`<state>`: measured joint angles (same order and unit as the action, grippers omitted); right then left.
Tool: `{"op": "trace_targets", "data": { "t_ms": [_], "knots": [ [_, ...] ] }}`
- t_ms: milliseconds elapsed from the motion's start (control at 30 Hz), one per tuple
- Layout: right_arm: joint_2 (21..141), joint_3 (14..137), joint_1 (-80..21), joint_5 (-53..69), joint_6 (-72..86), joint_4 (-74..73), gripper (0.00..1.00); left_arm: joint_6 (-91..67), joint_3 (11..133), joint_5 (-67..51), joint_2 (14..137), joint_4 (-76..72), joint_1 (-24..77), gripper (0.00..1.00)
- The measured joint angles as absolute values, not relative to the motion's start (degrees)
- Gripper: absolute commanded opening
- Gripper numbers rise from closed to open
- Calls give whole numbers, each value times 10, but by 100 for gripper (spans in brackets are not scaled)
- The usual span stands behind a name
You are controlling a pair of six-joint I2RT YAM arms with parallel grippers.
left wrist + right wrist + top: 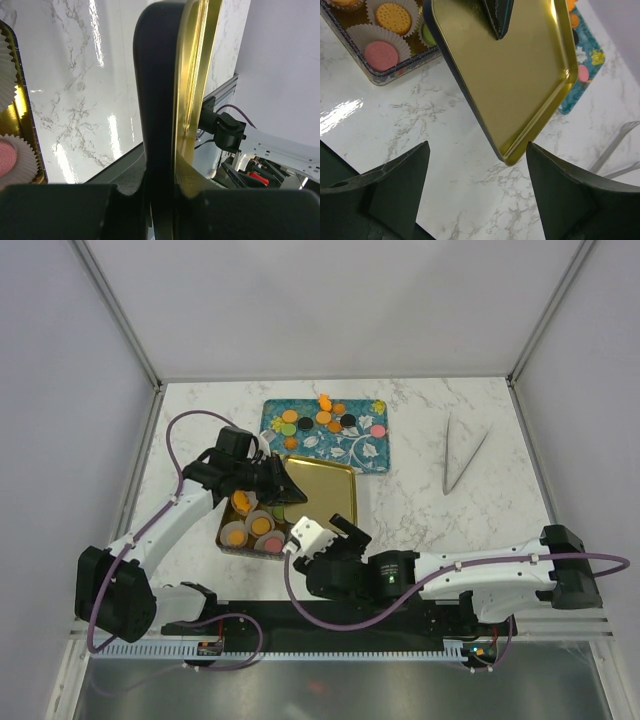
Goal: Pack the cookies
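Gold metal fills both wrist views: it is the inside of a rectangular tin lid (322,492), dark on its outer face. My left claw (284,485) is clamped on the lid's edge, one finger on each face. It holds the lid tilted above the bench (420,505), over the far right part of the open tin (400,70). Gripping the rim rather than the flat face makes sense to me, since that thin edge is the only part the fingers can span.

My right claw (327,534) sits just near of the lid with its fingers spread wide and nothing between them. I read that as standing ready to steady or take the lid's free corner, which hangs low between its fingertips in the right wrist view.

The cookies (323,419) are in two places. Many lie loose on the teal floral tray (372,456) at the far side, in orange, black, green, pink and yellow. Others sit in white pleated paper cups (366,36) inside the tin on the near left, among them a pink cookie (381,54), an orange one and a green one. With that many on the tray, I judge the packing unfinished, so the lid is probably being kept clear, not closed.

A pair of metal tongs (463,454) lies untouched, well to the right.

I can read no brand, label or writing anywhere; the tray shows only a floral pattern.
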<state>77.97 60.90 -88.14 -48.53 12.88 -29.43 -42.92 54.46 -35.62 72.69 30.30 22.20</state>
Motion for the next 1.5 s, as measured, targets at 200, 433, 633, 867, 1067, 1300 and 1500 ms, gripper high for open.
{"op": "trace_targets", "data": {
  "t_ms": [200, 433, 633, 867, 1067, 1300, 1500],
  "knots": [
    [810, 609, -907, -567, 29, -256, 88, -436, 547, -372, 732, 308, 222, 2],
    [861, 609, -906, -627, -91, -177, 86, -441, 548, -382, 732, 312, 222, 2],
    [891, 608, -906, -665, -178, -110, 83, -441, 548, -391, 732, 312, 222, 2],
    [904, 595, -894, -699, -249, -44, 76, -441, 548, -392, 727, 318, 222, 2],
    [923, 588, -892, -713, -284, -30, 67, -441, 548, -393, 719, 330, 222, 3],
    [938, 588, -890, -724, -318, -4, 49, -441, 548, -394, 711, 334, 222, 4],
    [957, 587, -890, -728, -347, 18, 24, -441, 554, -396, 706, 338, 221, 8]
  ]
}}
